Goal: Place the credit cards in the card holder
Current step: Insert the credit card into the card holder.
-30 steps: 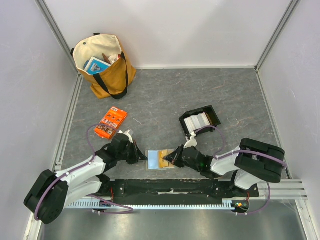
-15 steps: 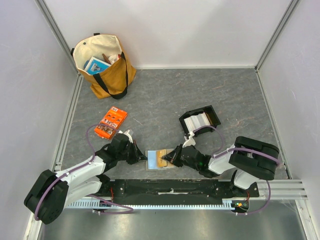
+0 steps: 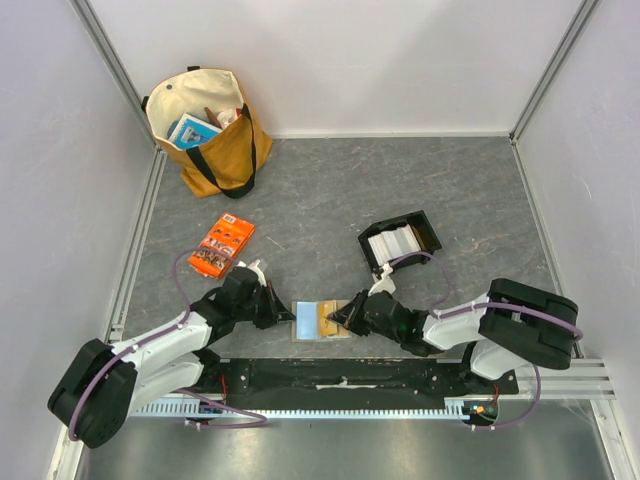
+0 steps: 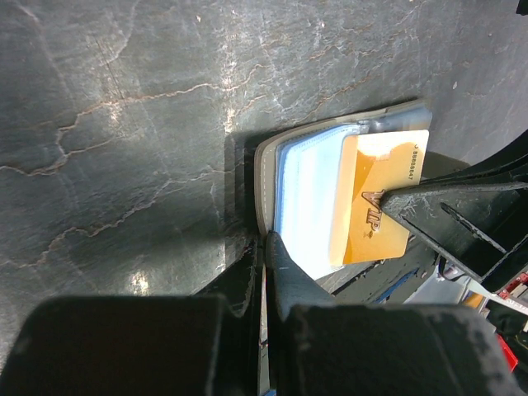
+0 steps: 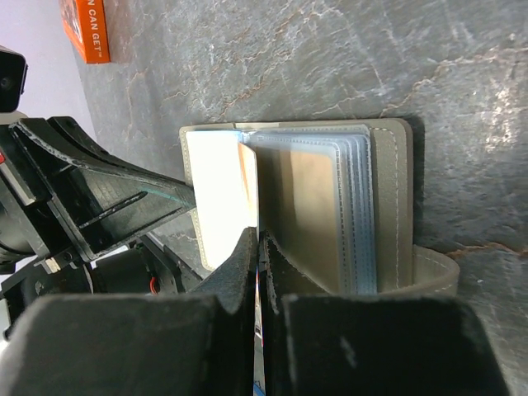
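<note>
Lying open, card holder (image 3: 303,321) shows gold card (image 4: 371,169); left tool (image 4: 268,247), right tool (image 5: 259,241) seemingly shut.

Overhead view, wrist close-ups sharing card holder (image 5: 400,206)

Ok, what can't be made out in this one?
Right wrist view: the right pincer hides the near edge of the card holder.
Left wrist view: the same pincer covers a corner of the gold card; its depth in the sleeve is unclear.
Top view: cards in the black tray too small to count; tote bag contents partly hidden by its rim.
</note>
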